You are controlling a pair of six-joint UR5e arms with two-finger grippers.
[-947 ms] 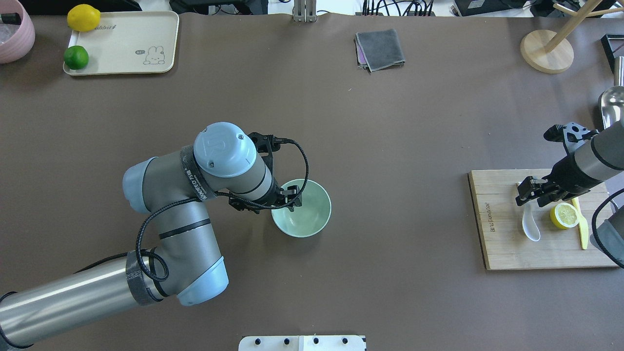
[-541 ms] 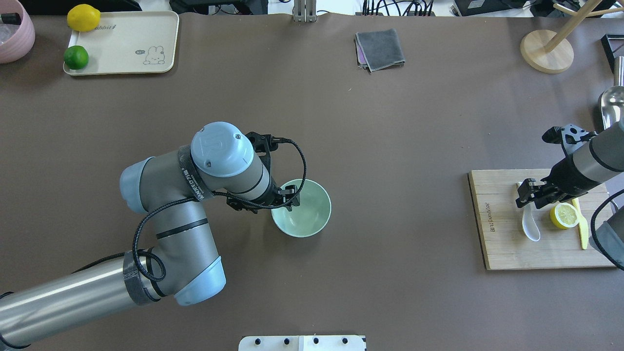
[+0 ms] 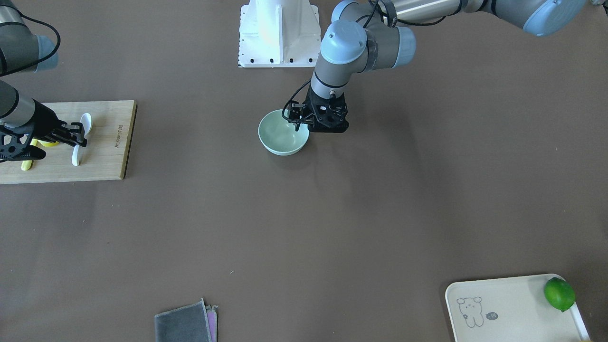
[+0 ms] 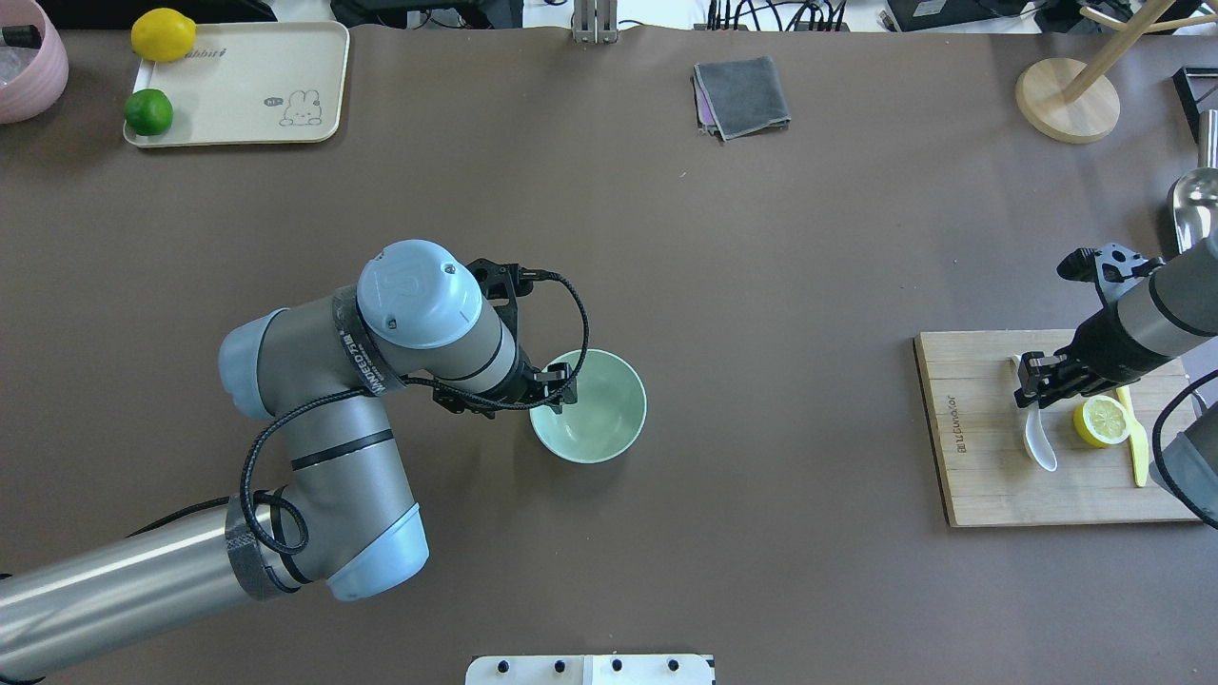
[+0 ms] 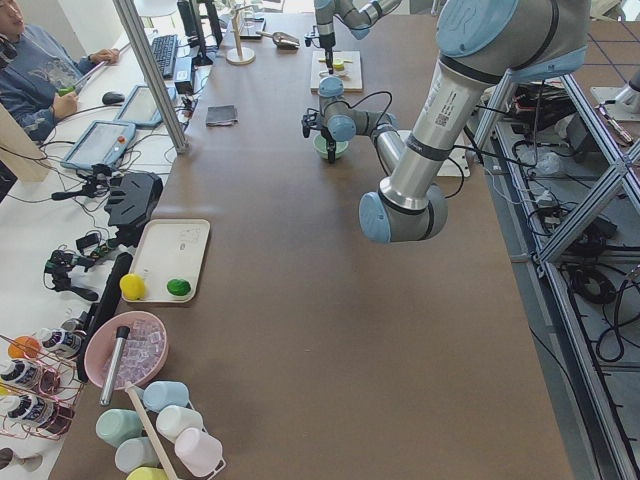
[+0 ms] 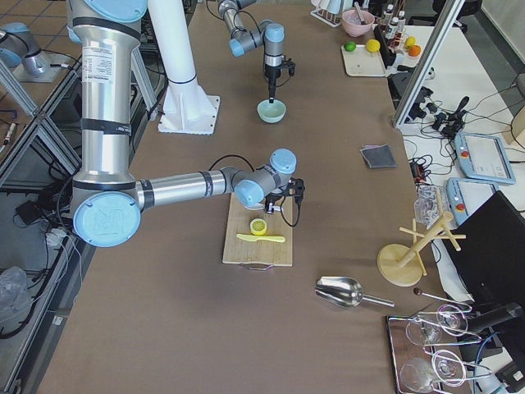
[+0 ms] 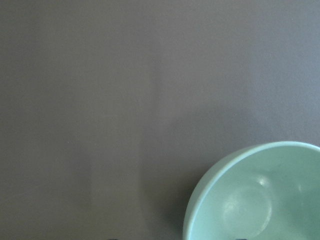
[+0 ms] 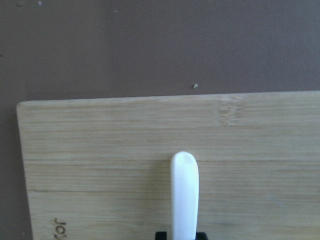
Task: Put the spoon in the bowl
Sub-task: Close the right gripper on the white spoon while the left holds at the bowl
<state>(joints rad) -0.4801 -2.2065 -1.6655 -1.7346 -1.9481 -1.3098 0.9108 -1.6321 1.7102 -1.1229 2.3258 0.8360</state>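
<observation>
From the front, the bowl (image 3: 283,137) stands empty on the counter (image 3: 332,213) with the left pincer (image 3: 298,124) at its rim, and the tray (image 3: 503,289), cut off at the corner, holds a lime (image 3: 559,293). From overhead, the spoon (image 4: 1040,447) lies on the cutting board (image 4: 971,485), well apart from the bowl, the right pincer (image 4: 1031,382) closing around its handle. In the left wrist view the left pincer is released, its tips barely showing, well apart, at the bottom edge; the right wrist view shows only the spoon's handle.
</observation>
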